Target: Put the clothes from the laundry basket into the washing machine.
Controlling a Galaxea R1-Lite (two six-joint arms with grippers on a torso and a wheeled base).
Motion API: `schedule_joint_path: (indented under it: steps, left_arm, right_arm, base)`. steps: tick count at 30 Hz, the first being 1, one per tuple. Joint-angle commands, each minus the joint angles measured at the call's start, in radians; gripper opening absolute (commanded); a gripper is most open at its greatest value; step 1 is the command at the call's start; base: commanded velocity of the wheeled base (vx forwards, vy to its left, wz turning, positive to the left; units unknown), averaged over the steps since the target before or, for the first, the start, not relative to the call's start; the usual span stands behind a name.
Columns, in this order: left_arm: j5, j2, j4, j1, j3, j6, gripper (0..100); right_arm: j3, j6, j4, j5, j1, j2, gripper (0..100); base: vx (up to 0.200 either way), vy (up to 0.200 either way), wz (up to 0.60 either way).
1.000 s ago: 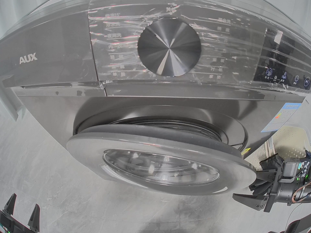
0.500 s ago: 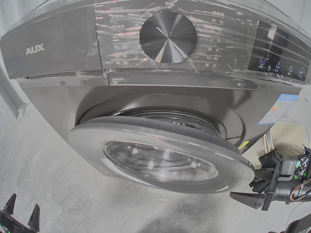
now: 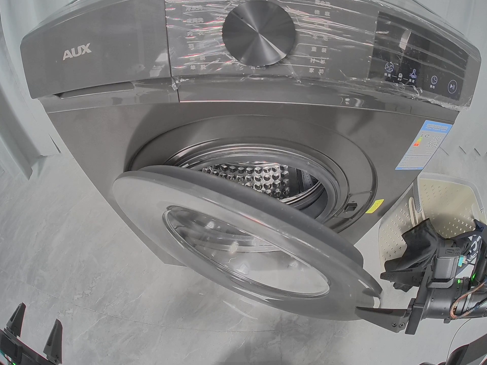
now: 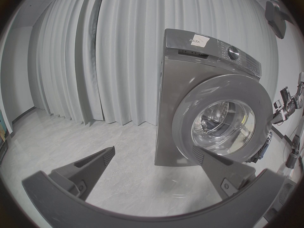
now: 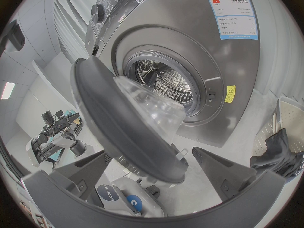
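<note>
Presently, hazard: the half-open door (image 3: 152, 198) of the washing machine (image 3: 101, 128) could, I judge, slip off a finger and swing back across the drum (image 3: 253, 176), since only its free edge lies between the right gripper's (image 3: 378, 295) widely spread fingers, nothing pinched. Left gripper (image 3: 38, 315): low, well apart, fingers spread, empty. Clothes: dark garment (image 3: 413, 249) draped over the laundry basket (image 3: 456, 198) rim, beside the machine.

The left claw (image 3: 34, 325) sits low on the left, the right claw (image 3: 374, 295) low on the right, both spread wide.
</note>
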Motion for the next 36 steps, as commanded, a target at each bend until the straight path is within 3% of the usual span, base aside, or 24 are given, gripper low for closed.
schedule_joint_path:
  steps: [1,6,17,26,30,36]
  left_arm:
    - [0.0,-0.012,0.001,0.0,0.016,-0.001,100]
    - [0.0,-0.012,-0.001,0.0,0.016,-0.001,100]
    - [0.0,-0.012,-0.001,0.0,0.016,-0.001,100]
    - [0.0,-0.012,-0.001,0.0,0.016,-0.001,100]
    - [0.0,-0.012,-0.001,0.0,0.016,-0.001,100]
    - [0.0,-0.012,0.001,0.0,0.016,-0.001,100]
  right_arm:
    - [-0.036,0.001,-0.005,-0.002,-0.001,0.036,100]
    - [-0.044,-0.001,-0.005,-0.001,0.011,0.069,100]
    - [-0.016,0.007,-0.003,0.001,0.045,0.075,100]
    - [0.084,-0.001,-0.003,-0.006,0.02,0.005,100]
    - [0.053,-0.004,-0.005,-0.006,-0.043,0.019,100]
    - [-0.055,-0.008,-0.006,-0.002,-0.035,0.103,100]
  base:
    - [-0.2,0.0,0.0]
    - [-0.2,0.0,0.0]
    - [0.0,0.0,0.0]
    - [0.0,0.0,0.0]
    - [0.0,0.0,0.0]
    - [0.0,0.0,0.0]
